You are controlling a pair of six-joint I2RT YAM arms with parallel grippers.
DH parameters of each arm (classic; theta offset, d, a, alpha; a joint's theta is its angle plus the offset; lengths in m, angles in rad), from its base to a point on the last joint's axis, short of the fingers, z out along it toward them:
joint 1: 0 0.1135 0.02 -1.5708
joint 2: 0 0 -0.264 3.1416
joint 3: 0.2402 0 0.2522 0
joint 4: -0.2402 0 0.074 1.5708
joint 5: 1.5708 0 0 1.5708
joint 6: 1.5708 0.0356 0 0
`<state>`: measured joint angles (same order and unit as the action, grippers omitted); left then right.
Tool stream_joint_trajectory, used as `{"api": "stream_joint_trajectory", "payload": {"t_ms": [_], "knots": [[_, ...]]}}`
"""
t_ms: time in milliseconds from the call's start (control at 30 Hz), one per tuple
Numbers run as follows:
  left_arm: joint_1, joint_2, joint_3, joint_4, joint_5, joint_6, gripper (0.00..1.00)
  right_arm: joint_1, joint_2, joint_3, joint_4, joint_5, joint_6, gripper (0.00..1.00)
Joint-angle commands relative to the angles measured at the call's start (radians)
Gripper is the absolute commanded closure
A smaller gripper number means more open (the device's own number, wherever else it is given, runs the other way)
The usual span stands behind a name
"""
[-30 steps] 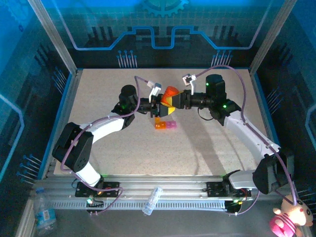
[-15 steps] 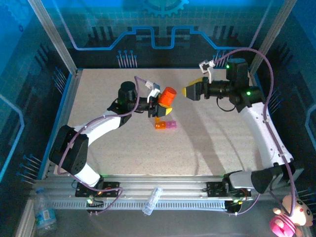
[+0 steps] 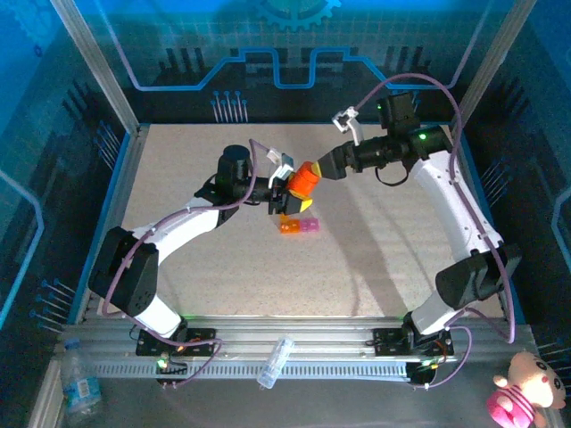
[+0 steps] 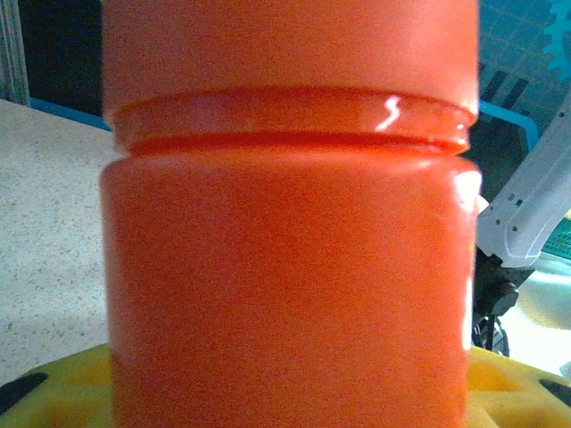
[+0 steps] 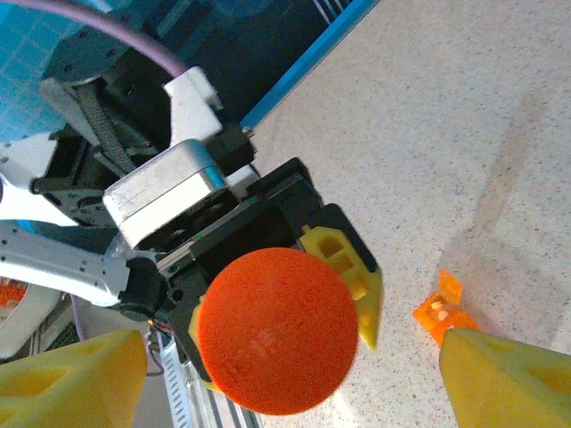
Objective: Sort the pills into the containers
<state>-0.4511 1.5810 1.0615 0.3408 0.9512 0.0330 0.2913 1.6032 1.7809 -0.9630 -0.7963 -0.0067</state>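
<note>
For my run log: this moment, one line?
left gripper: holds orange bottle | right gripper: open, facing cap | containers: on table

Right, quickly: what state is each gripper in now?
Left gripper: closed on the orange bottle.
Right gripper: open, its fingers either side of the bottle's top, not gripping.
</note>
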Motion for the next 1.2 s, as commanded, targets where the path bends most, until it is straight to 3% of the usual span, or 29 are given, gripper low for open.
{"api": "stream_joint_trajectory", "payload": {"t_ms": [0, 200, 467, 767, 867, 1067, 1167], "knots": [[-0.01, 0.001, 0.04, 0.009, 0.043, 0.013, 1.0, 0.028, 0.025, 0.04, -0.078, -0.006, -0.051, 0.14], [-0.012, 0.005, 0.043, 0.016, 0.046, 0.002, 1.0, 0.052, 0.047, 0.05, -0.085, -0.005, -0.063, 0.19], [-0.015, 0.004, 0.043, 0.016, 0.047, 0.0, 1.0, 0.055, 0.056, 0.04, -0.066, -0.015, -0.048, 0.46], [-0.017, 0.005, 0.045, 0.027, 0.036, -0.008, 1.0, 0.063, 0.034, -0.038, 0.003, -0.043, 0.012, 0.62], [-0.021, 0.001, 0.043, 0.029, -0.006, 0.004, 1.0, 0.084, 0.006, -0.107, 0.065, 0.012, 0.101, 0.68], [-0.03, 0.001, 0.041, 0.015, -0.076, 0.047, 1.0, 0.175, -0.039, -0.219, 0.142, 0.335, 0.417, 0.72], [-0.031, 0.008, 0.041, 0.016, -0.082, 0.051, 1.0, 0.214, -0.075, -0.301, 0.238, 0.428, 0.557, 0.72]]}}
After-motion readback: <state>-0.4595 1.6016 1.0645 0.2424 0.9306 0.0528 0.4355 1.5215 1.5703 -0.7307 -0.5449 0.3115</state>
